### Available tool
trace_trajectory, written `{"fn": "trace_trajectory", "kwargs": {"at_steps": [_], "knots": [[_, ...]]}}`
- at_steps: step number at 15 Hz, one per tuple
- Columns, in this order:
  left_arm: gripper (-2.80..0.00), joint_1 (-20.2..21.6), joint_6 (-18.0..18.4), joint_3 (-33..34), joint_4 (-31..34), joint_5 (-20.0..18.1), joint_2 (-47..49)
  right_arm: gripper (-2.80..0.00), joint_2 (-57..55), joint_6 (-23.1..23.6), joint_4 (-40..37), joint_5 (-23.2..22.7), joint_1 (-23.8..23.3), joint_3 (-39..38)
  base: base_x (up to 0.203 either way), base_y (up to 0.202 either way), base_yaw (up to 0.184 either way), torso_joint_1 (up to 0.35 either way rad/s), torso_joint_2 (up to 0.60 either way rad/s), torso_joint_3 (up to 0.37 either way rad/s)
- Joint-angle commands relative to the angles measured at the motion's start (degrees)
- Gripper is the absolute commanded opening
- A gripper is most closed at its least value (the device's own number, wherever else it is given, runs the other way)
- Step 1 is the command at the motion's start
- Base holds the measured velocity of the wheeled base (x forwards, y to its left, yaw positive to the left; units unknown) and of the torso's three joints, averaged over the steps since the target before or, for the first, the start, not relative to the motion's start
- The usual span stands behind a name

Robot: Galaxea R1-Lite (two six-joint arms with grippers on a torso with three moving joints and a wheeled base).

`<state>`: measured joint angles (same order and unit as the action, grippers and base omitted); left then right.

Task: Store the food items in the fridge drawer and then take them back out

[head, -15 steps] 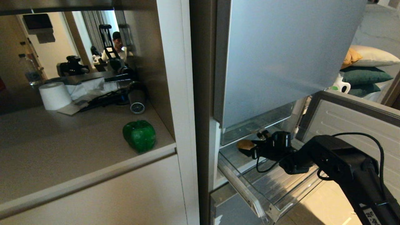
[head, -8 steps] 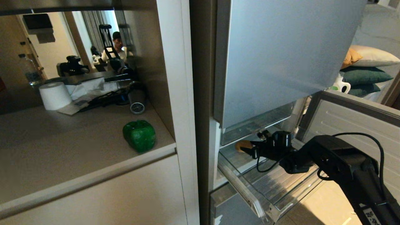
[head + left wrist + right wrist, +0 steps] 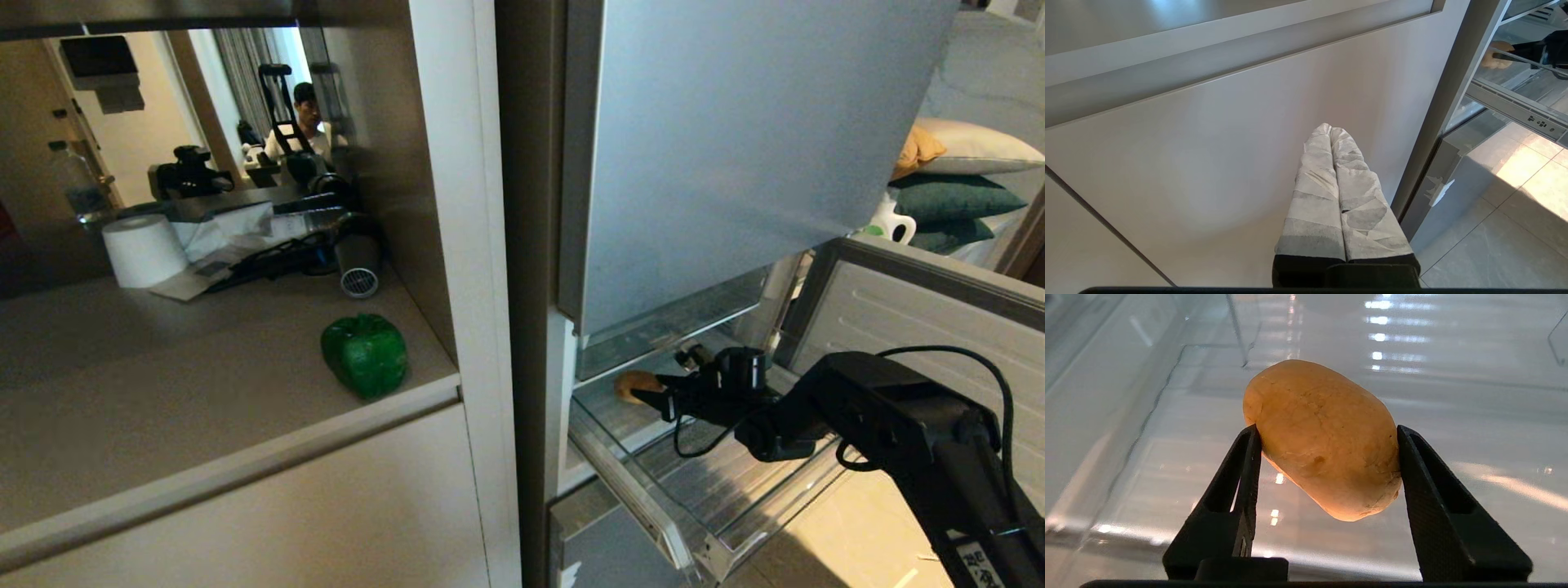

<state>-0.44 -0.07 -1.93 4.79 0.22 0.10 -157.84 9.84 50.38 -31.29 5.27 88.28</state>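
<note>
Inside the open fridge drawer (image 3: pixel 645 498), the outstretched right arm's tool (image 3: pixel 645 392) grasps the potato (image 3: pixel 1323 437) between both fingers.

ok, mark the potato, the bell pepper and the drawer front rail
potato (image 3: pixel 1323 437), right wrist view, middle of its skin.
bell pepper (image 3: pixel 364 354), head view, its glossy side.
drawer front rail (image 3: pixel 624 490), head view, clear front edge.

Tabletop (image 3: pixel 163 384): green bell pepper (image 3: pixel 364 354) near front edge; behind the pepper, paper roll (image 3: pixel 144 249), grey cylinder (image 3: pixel 357 265), crumpled clutter (image 3: pixel 237 237)
</note>
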Motion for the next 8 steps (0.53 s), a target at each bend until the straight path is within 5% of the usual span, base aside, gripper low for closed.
{"fn": "trace_trajectory", "kwargs": {"at_steps": [1,8], "knots": [[-2.80,0.0,0.0,0.0,0.0,0.0,0.1,-2.80,3.0,0.1,1.3,-0.2,-0.2,-4.2,0.000,0.000,0.000,0.000,0.00,0.000],[-2.80,0.0,0.0,0.0,0.0,0.0,0.0,-2.80,13.1,0.5,9.7,-0.3,-2.1,-20.6,0.000,0.000,0.000,0.000,0.00,0.000]]}}
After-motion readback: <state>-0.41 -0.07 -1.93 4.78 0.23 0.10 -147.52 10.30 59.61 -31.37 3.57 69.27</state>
